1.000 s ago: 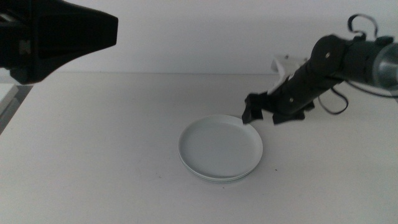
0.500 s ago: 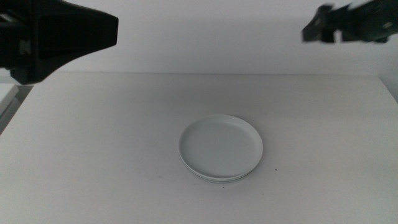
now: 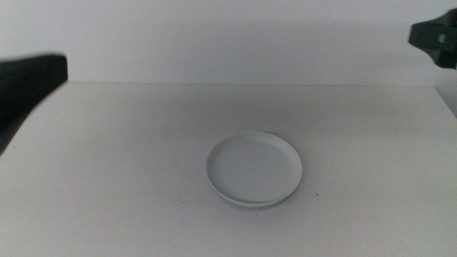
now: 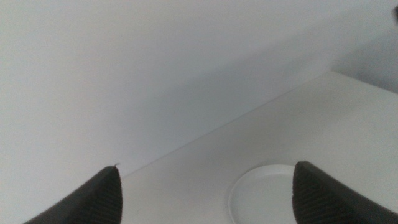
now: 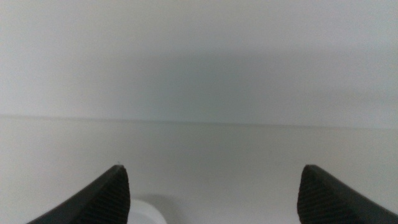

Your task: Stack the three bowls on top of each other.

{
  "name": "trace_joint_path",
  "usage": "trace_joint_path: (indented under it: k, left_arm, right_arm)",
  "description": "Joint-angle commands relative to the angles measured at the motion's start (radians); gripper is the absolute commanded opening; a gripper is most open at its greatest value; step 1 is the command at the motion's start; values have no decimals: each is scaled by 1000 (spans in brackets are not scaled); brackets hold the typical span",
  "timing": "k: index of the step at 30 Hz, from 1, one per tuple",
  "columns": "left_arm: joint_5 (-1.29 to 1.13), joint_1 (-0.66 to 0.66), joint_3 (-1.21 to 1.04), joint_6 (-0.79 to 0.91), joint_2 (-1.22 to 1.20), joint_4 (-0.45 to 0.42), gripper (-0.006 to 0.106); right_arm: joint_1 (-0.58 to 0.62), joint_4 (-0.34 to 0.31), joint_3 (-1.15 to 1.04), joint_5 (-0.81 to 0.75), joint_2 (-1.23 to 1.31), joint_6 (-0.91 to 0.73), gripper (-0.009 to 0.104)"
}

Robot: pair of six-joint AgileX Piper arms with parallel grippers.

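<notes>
We find the three shallow round plate-like bowls (image 3: pixel 253 169) nested in one pile near the middle of the plain white table (image 3: pixel 121 178), slightly right of centre and toward the near side. The top one reads pale mint-white; beneath its near rim we can make out only thin stacked edges, so the colours of the lower two cannot be told apart here. Rims look concentric and the pile sits level, which we judge is why neither arm is holding anything: the stack appears finished and needs no support. The left gripper (image 4: pixel 205 186) is raised above the far-left part of the table, its jaws spread wide and empty, with the bowl pile visible between them well below. In the middle view the left arm (image 3: pixel 25 89) shows only as a dark blurred block at the left edge. The right gripper (image 5: pixel 211 186) is likewise released, jaws wide apart with nothing between them, facing the far wall; a sliver of a white rim shows just beside one jaw. Its arm (image 3: pixel 435 36) appears only as a dark shape at the far-right upper corner, well apart from the bowls. Nothing else sits on the table; a tiny dark speck lies just right of the pile. We see no obstruction around the stack, and both arms are clear of it.
</notes>
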State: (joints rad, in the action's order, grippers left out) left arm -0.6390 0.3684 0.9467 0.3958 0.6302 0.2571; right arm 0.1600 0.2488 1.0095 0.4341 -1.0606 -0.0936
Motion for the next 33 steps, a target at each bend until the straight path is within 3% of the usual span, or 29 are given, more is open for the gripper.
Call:
trace_joint_path:
  k: [1,11,21,33]
  left_arm:
    - [70,1,-63,-4,-33,-5,94]
    - [224,-41,-146,-4,-71,-32,94]
    - [262,-314,-146,-4,-76,-39,94]
    - [334,-325,-202,-4,-78,-58,94]
  right_arm:
    - [-7,-9,-59,-83,56,3,82]
    - [-7,-48,-92,-91,107,3,82]
    - [-7,-45,-92,-91,107,3,82]
    - [-7,-40,-97,-93,105,8,82]
